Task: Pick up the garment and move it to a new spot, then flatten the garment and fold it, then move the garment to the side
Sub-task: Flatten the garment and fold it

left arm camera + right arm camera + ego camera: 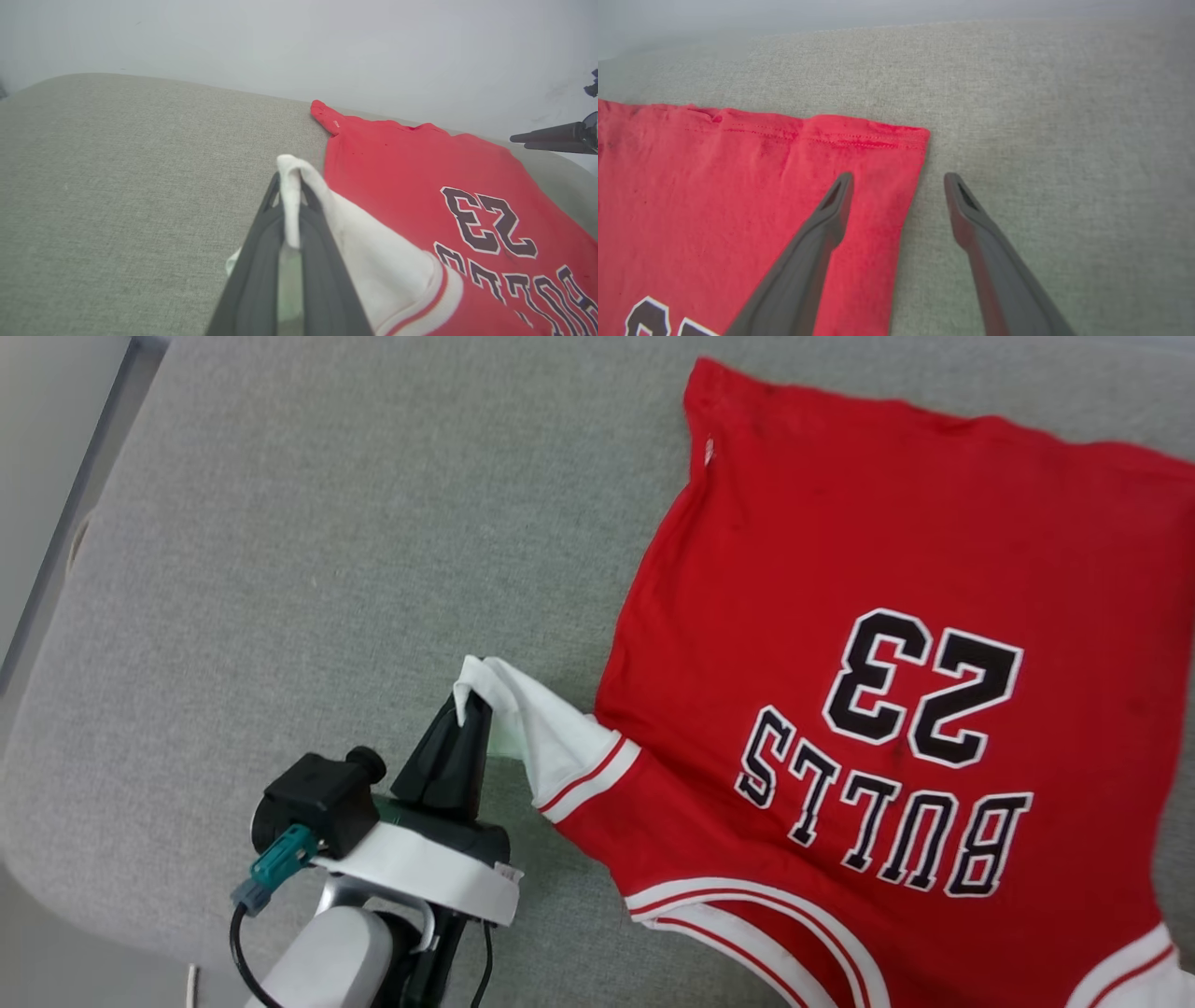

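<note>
Left gripper (pixel 473 707) clamped on shirt (pixel 840 551) white sleeve (pixel 551 747), lifted. Right gripper (pixel 899 179) fingers apart, straddling red hem corner. Grey cushion (pixel 327 569) underneath.

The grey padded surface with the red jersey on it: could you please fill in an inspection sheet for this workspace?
surface: grey fabric surface, woven, bare to the left of the shirt.
job's things: garment spread mostly flat, "BULLS 23" face up and upside down in the head view; its white sleeve is pulled outward and lifted.
clutter: nothing seen.
grippers: left gripper shut on the white sleeve; right gripper open, one finger over the garment's hem corner and the other over the surface. Whether it touches either cannot be told.
cables: black cable and teal connector at the left wrist, apart from the garment.
surroundings: pale wall behind the surface.
</note>
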`<state>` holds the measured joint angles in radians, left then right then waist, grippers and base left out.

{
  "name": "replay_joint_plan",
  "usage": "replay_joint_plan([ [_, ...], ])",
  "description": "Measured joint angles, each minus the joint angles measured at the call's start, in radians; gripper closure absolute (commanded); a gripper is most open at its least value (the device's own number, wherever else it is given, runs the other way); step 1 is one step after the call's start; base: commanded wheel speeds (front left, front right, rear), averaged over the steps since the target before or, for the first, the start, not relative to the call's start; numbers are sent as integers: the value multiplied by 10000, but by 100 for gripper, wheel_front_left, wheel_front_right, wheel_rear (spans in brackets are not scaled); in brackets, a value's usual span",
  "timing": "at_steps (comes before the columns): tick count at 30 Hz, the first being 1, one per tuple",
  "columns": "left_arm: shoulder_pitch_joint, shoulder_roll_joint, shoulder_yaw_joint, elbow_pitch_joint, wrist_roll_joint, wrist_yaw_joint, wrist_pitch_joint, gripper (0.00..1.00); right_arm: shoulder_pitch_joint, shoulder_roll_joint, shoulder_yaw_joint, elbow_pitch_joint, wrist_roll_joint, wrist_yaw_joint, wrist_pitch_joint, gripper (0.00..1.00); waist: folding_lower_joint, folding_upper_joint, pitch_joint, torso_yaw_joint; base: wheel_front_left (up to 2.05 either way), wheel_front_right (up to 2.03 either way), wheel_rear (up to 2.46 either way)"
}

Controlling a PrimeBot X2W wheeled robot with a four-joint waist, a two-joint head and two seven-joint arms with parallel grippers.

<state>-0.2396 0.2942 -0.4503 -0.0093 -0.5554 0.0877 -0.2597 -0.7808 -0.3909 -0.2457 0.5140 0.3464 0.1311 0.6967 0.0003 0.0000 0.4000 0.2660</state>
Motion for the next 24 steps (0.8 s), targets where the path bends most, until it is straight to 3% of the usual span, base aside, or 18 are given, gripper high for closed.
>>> replay_joint_plan([
  [5,-160,-295,-29,-318,165,-123,-4,100,-895,-67,194,445,-449,0,491,0,0,0,778,334,0,0,0],
  [10,-283,-558,82,-332,299,-330,-6,100,-1300,-142,420,991,-742,4,1680,0,-2,0,1358,479,0,0,0],
  [11,-287,-585,119,-311,343,-360,-6,100,-1345,-180,454,1022,-750,4,1883,40,-3,0,1408,490,0,0,0],
  [13,-287,-654,190,-242,405,-441,-15,100,-1420,-203,393,1145,-731,8,2253,100,-3,-1,1424,492,0,0,0],
  [18,-273,-815,378,-69,497,-606,-17,100,-1362,-199,364,1308,-698,6,2723,100,-4,-1,1287,470,0,0,0],
  [24,60,-763,573,347,523,-627,-19,100,-756,-257,422,1166,-351,8,2219,100,-3,0,745,305,0,0,0],
])
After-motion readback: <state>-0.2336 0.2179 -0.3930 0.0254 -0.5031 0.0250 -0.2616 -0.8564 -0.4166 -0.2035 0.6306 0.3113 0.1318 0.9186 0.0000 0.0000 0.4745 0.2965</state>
